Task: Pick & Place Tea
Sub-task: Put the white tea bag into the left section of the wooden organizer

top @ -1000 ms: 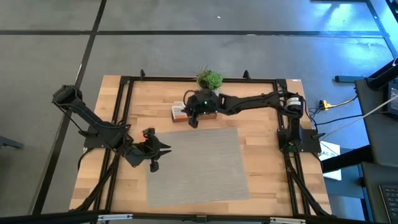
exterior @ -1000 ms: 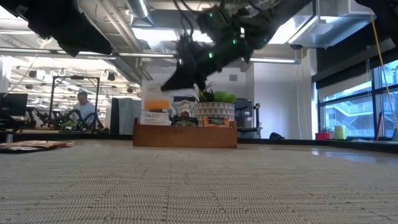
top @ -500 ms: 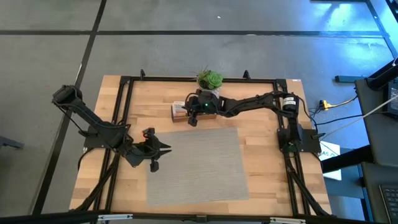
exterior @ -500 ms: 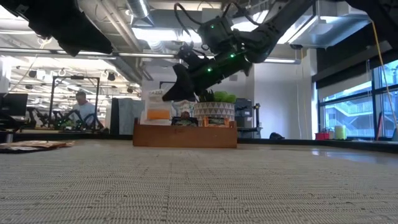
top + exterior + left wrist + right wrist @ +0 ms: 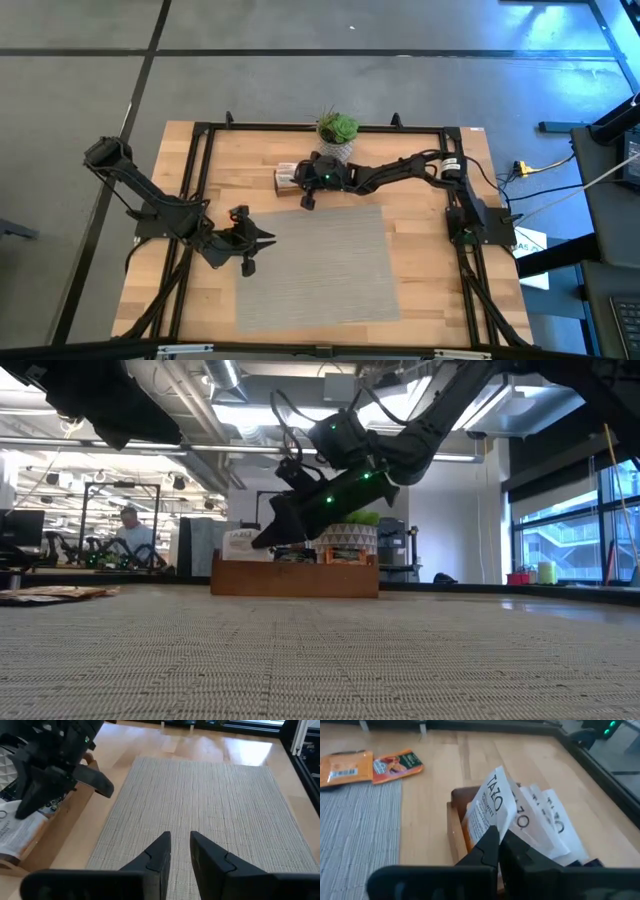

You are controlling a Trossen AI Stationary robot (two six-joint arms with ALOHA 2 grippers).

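The tea shows as white TAZO packets (image 5: 540, 820) standing in the left-end compartment of the wooden tray (image 5: 330, 186), and as two orange-red packets (image 5: 370, 766) lying flat on the bare wood near the table's left side. My right gripper (image 5: 499, 836) reaches from the table's right to that compartment and is shut on the frontmost white packet (image 5: 492, 805); in the low view it (image 5: 268, 540) slants down at the tray (image 5: 295, 578). My left gripper (image 5: 179, 840) hovers over the grey mat (image 5: 200, 805) with its fingers a narrow gap apart, holding nothing. My right gripper pinches the front white packet by its lower edge (image 5: 487, 827) between the two fingers (image 5: 517, 851). The fingers come slanting down from the table's right. The packet stands tilted in the tray's end compartment, leaning against the other white packets behind it.
A potted plant (image 5: 337, 128) stands just behind the tray at the table's far edge. The grey ribbed mat (image 5: 310, 260) covers the middle of the table. Black frame rails (image 5: 195, 180) run along the table's sides. A person (image 5: 130, 530) is far off in the room.
My right gripper has come down from above the tray to its left-end compartment and now sits at the white packet. The tray has shifted slightly toward the table's left.
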